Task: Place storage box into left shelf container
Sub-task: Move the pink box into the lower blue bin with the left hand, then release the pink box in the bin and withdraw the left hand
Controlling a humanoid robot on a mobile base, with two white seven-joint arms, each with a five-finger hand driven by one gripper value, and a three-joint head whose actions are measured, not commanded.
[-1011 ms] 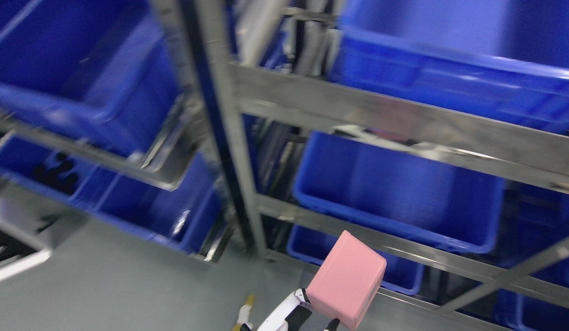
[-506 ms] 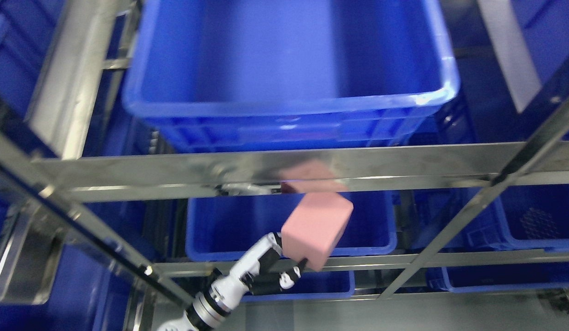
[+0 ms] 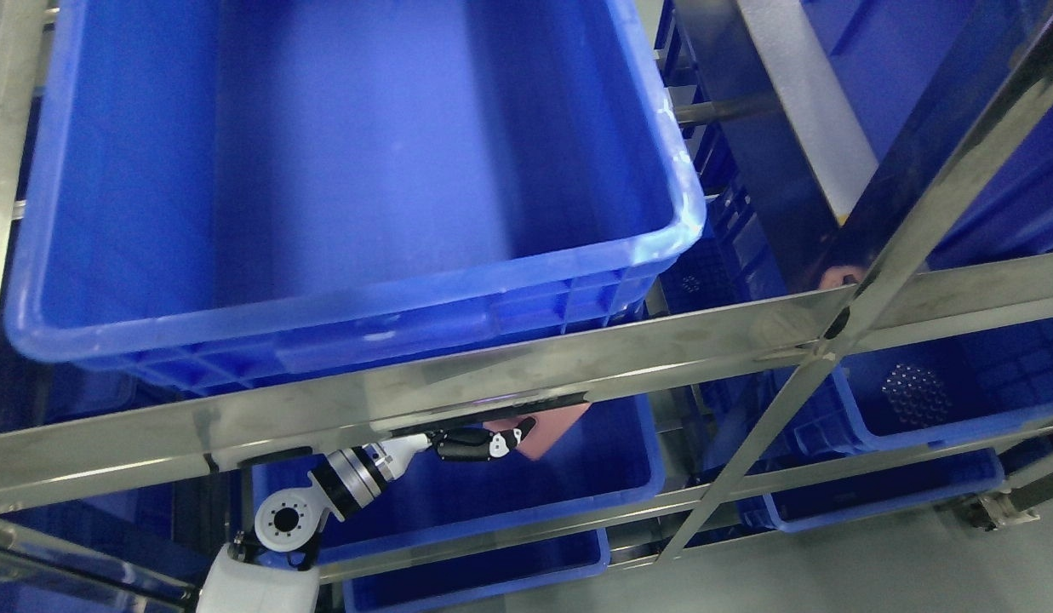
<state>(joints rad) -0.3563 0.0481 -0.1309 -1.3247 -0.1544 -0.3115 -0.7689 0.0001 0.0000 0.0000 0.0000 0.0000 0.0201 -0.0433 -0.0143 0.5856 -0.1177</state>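
A shiny stainless-steel shelf rack filled the view, its flat crossbars running slightly uphill to the right and a slanted brace crossing them at the right. Deep blue plastic bins sat on the rack's lower right tiers. At the lower right corner lay smooth grey-green floor. Cool, even light glinted off the steel.

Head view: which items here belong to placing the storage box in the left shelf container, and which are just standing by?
Part of the job:
- pink storage box, mostly hidden behind the shelf rail
- left hand, gripping it
- blue bin under the box

Standing by:
- large top bin
- right-hand bins
- lowest bin
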